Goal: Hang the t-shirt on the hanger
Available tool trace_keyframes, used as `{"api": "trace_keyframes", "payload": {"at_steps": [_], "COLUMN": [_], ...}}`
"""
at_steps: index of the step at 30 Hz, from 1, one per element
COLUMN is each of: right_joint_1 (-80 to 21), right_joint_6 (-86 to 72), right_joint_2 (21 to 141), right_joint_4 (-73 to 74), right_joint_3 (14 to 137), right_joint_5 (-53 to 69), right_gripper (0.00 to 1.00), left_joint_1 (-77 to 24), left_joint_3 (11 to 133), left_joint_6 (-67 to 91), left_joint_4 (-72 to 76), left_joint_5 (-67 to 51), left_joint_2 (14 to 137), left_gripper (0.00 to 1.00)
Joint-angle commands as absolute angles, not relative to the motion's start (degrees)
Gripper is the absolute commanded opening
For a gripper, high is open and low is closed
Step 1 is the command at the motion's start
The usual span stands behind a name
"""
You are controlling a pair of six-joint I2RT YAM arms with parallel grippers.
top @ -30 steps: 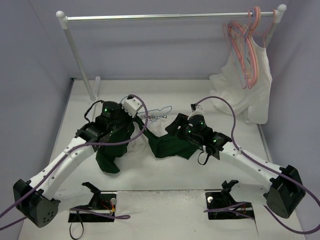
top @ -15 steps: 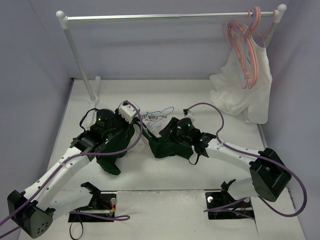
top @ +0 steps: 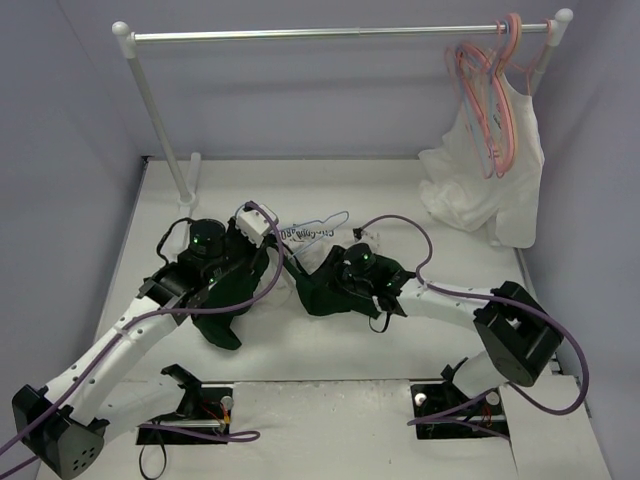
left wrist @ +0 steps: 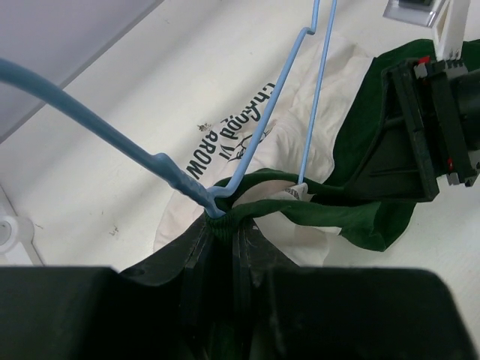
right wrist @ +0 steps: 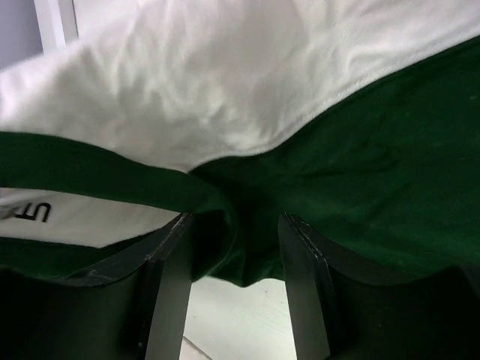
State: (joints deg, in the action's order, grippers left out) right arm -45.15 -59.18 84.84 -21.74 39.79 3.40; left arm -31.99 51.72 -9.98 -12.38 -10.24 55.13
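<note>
The left claw [left wrist: 223, 225] is pressing its jaws together on the hanger [left wrist: 169, 169], right where the hook meets the two thin shoulders. It is pinching the dark green neck trim of the t-shirt [left wrist: 279, 154] in the same bite. From that grip the blue hook is curving out to one side, while the shoulder wires are running away over the printed lettering on the white chest.

The right claw [right wrist: 236, 247] is standing with its jaws apart, and a fold of green cloth is filling the gap between them. I cannot tell whether it is actually biting that cloth or only straddling it.

The t-shirt is lying crumpled on the counter [top: 350, 180] between the two arms, with the lettering facing up. One green sleeve is trailing under the left arm toward the near edge, and the other green part is bunching beneath the right claw.

Further back, a clothes rail [top: 330, 34] is spanning the far side. At its right end some pink hangers [top: 490, 100] are hanging with a white sleeveless top [top: 500, 190], whose lower part is sagging onto the counter.
</note>
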Motion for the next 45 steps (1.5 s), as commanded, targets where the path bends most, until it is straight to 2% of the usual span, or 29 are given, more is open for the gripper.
{"api": "trace_keyframes", "payload": {"at_steps": [1, 4, 5, 9, 14, 18, 22, 32, 39, 45], "right_joint_1": [-46.1, -46.1, -46.1, -45.7, -44.8, -39.7, -29.8, -21.6, -21.5, -24.0], "right_joint_6": [-60.2, -60.9, -60.3, -57.1, -50.0, -42.2, -34.3, -22.4, -14.8, -11.2], "right_joint_2": [85.5, 85.5, 85.3, 83.3, 80.5, 77.6, 74.5, 75.7, 75.5, 77.7], "right_joint_4": [-28.1, -30.0, -29.7, -27.1, -19.6, -12.1, -6.9, -0.9, 4.6, 9.5], "right_joint_3": [39.6, 38.0, 38.0, 39.5, 44.1, 47.5, 49.7, 57.0, 65.0, 74.4], "right_joint_5": [5.4, 6.7, 6.7, 5.4, 2.3, 0.4, 3.5, 3.8, 5.8, 14.2], "right_gripper": [0.48, 0.34, 0.24, 0.00, 0.00, 0.00, 0.00, 0.00, 0.00, 0.00], "left_joint_1": [-31.9, -31.9, -31.9, -31.8, -31.7, -31.6, -30.9, -30.7, -30.4, -30.3], "left_joint_3": [52.6, 52.4, 52.2, 52.2, 52.0, 51.6, 51.1, 51.7, 54.1, 60.8], "left_joint_6": [-10.1, -10.1, -10.2, -10.4, -10.8, -12.6, -13.7, -16.3, -17.2, -16.0], "left_joint_4": [-6.2, -6.2, -6.1, -6.1, -6.5, -7.5, -7.6, -10.5, -13.7, -15.7], "left_joint_5": [-10.5, -10.7, -10.5, -10.4, -11.7, -15.3, -18.7, -22.3, -19.8, -18.1], "left_joint_2": [53.4, 53.1, 53.0, 52.6, 51.9, 50.4, 49.1, 49.9, 53.1, 56.9], "left_gripper": [0.00, 0.00, 0.00, 0.00, 0.00, 0.00, 0.00, 0.00, 0.00, 0.00]}}
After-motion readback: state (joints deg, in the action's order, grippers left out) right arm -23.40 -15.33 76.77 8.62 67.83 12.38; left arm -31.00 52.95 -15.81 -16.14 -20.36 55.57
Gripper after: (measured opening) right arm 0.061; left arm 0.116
